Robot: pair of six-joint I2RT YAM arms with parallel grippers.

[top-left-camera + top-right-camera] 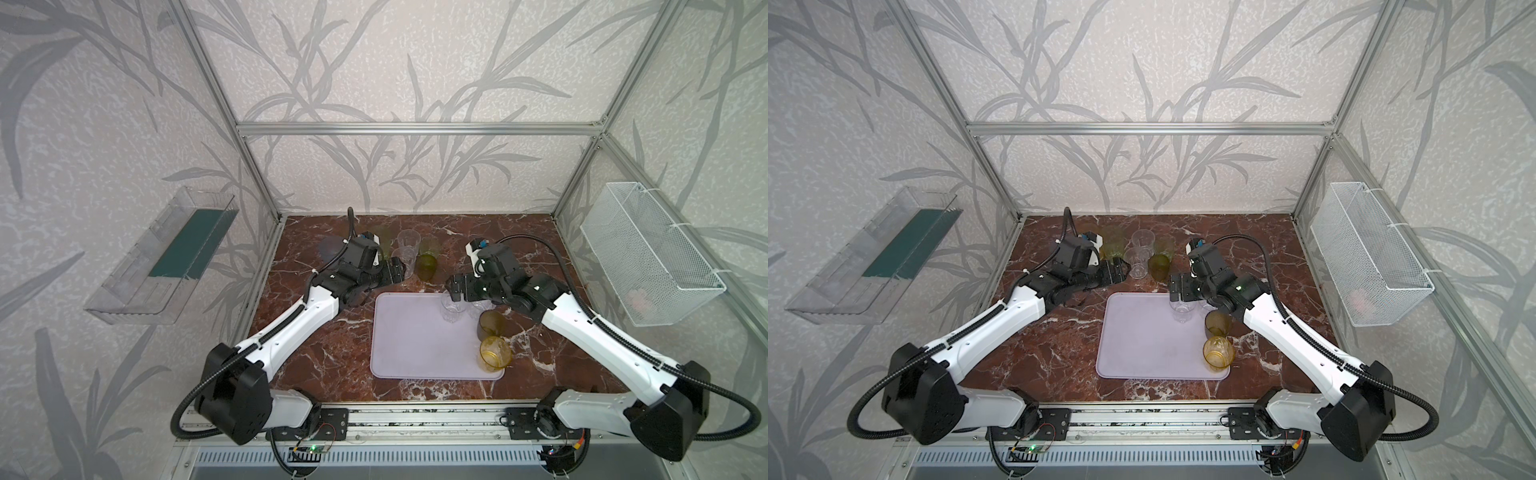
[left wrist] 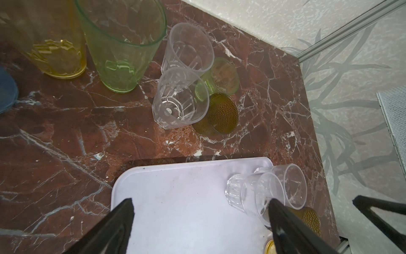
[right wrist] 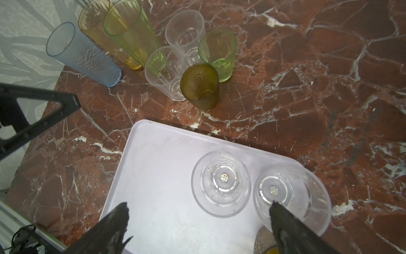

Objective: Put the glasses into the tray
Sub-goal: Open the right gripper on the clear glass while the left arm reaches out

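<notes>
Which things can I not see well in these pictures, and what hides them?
- Blue-grey glass: in both top views, mostly behind the left arm's wrist.
- Front amber glass: in the left wrist view, only a sliver at the bottom edge.
- Pinkish thing in the wire basket: blurred by mesh, unidentifiable.

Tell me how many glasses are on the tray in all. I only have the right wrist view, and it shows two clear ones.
Observer: Four. In both top views a dark olive glass and an amber glass also stand at the right edge of the tray, nearer the arm bases.
Operator: Is the left gripper carrying one over?
Observer: No. The left wrist view shows the left gripper open, with nothing between its fingers.
</notes>
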